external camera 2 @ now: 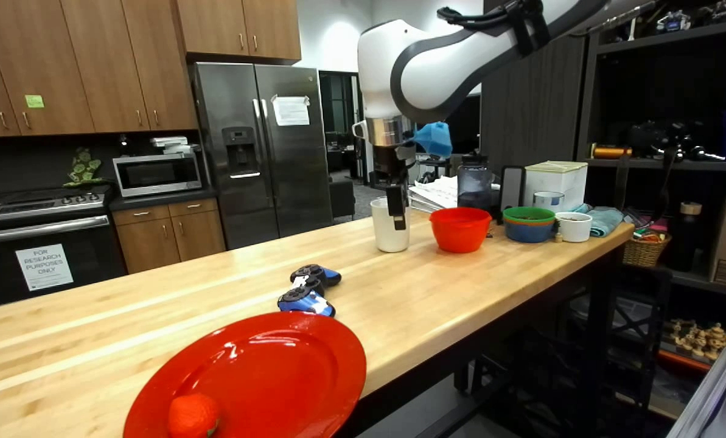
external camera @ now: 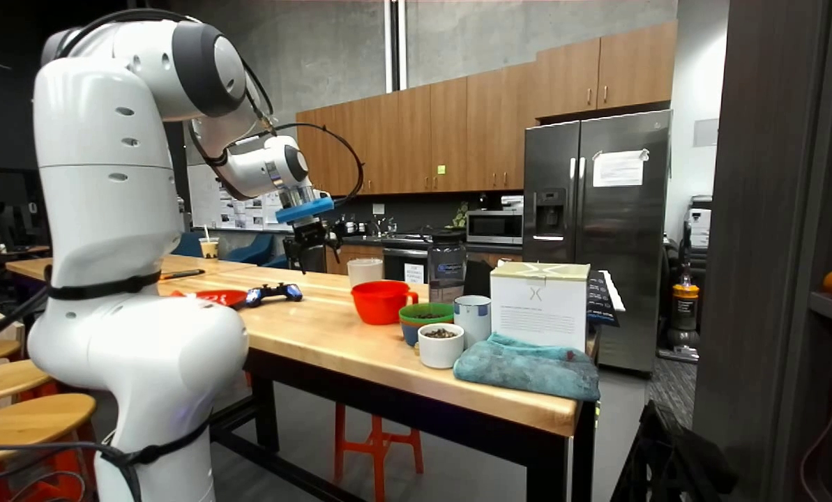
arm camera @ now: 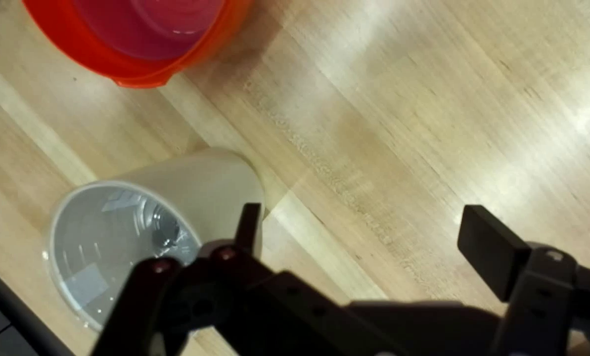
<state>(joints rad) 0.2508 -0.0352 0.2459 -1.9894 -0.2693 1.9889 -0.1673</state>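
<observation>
Partly hidden — cup [arm camera: 205, 193] behind hand [arm camera: 363, 237] | cropped — red bowl [arm camera: 141, 42] | wrist view

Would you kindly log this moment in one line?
fingers: open, empty; nearest: pale cup; beside it: red bowl; red fruit: on red plate

Holds the white arm [external camera: 105, 195] arched forward, bent at the elbow [external camera: 206, 66]. Points the gripper [arm camera: 369, 232] downward with black fingers [arm camera: 492, 252] spread wide
</observation>
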